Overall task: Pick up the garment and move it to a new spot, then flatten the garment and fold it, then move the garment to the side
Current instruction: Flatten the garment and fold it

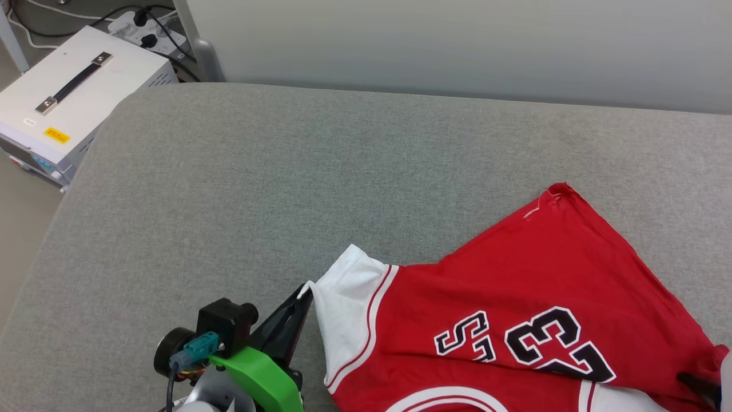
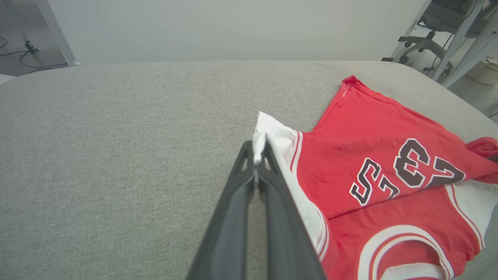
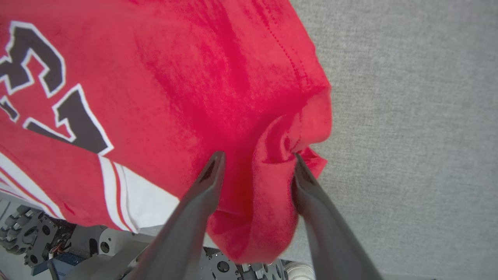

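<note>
This garment point(image 1: 543, 274) looked light and floppy, a corner-grab job: left jaws clamped its nine-o'clock sleeve point(image 2: 274, 130), right jaws gaped around the four-o'clock red corner point(image 3: 268, 186).

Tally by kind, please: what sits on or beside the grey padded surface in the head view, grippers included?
garment: 1
grippers: 2 (left gripper, right gripper)
white box with handle: 1
power strip: 1
Total: 5

Found left gripper point(image 2: 256, 151) pinched tight on the white sleeve point(image 2: 277, 134) edge of the red shirt point(image 2: 362, 116). Noted shirt folded over on grey padded surface point(image 2: 116, 136), black "23" facing up. Recorded chair base point(image 2: 422, 44) beyond far right corner.
</note>
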You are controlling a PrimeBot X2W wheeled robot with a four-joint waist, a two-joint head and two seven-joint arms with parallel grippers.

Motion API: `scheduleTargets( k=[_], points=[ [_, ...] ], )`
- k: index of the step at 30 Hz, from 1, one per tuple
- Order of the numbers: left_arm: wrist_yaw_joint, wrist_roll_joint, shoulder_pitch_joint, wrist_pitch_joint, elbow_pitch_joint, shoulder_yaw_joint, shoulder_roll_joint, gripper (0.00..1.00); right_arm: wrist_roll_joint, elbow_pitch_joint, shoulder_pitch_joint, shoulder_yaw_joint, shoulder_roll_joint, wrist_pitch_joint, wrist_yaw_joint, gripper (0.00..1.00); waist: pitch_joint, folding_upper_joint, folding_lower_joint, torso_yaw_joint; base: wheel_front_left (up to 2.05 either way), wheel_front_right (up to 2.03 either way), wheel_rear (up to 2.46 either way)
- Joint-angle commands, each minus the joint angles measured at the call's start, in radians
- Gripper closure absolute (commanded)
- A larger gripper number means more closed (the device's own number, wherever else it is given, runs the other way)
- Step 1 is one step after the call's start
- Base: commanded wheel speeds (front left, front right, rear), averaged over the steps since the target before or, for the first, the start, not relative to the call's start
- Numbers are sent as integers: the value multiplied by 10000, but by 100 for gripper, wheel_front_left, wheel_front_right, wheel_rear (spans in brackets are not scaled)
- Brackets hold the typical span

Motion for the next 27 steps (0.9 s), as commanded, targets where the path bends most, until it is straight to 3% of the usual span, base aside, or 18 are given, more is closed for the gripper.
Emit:
scheduleTargets(
  k=[1,12,27],
  points=[
    [-1,36,-158,-68,10,28,-48,100,77,-270,-226,-47,-71,76,-7,0,110,120,1,106,0,0,0],
    [-24,168,-573,-61,-664,1,-103,100,144,-1967,-2382,318,-680,328,-7,0,1091,120,1,767,0,0,0],
    [-335,360,-1313,-252,-969,-238,-488,100,-821,791,-5581,1263,-880,417,-7,0,2799,120,1,2258,0,0,0]
  ],
)
